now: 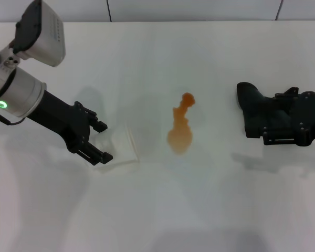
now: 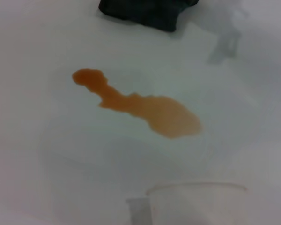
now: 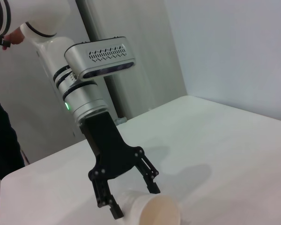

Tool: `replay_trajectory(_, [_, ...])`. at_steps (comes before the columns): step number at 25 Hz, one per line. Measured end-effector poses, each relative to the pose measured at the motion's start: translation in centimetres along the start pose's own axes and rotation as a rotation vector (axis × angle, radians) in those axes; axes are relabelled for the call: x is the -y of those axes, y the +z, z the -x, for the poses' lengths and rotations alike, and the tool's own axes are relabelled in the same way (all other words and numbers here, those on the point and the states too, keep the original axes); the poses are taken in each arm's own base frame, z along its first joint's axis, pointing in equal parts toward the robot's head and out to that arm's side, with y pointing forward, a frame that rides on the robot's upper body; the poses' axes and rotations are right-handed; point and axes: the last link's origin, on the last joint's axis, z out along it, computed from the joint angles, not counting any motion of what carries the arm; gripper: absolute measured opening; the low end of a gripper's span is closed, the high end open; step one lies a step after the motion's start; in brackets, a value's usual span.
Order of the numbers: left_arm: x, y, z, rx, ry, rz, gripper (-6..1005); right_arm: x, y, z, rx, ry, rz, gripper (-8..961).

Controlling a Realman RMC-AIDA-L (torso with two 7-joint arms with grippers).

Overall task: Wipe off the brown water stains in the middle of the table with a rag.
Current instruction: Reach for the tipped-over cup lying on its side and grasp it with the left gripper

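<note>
Brown water stains (image 1: 180, 129) sit mid-table (image 1: 210, 210), unwiped. Right gripper (image 1: 283, 125) is at the black rag (image 1: 252, 105) on the right; its jaws are open. Left gripper (image 1: 97, 140) is spread wide around a lying white cup (image 1: 118, 147). Advice: secure rag fully, then drag flat across the puddle.

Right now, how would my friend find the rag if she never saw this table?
Start at the white table and find the orange-brown puddle in its middle. Go toward the robot's right side to the right gripper, which sits at the rag. It is black, soft and lumpy, unlike the white cup by the left gripper.
</note>
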Motion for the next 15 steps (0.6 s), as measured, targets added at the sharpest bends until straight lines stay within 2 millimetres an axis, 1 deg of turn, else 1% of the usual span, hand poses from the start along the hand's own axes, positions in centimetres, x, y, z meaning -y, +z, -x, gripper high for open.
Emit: replay_trajectory(15, [0.12, 0.13, -0.03, 0.012, 0.007, -0.004, 862, 0.02, 0.00, 0.00, 0.000, 0.001, -0.001, 771])
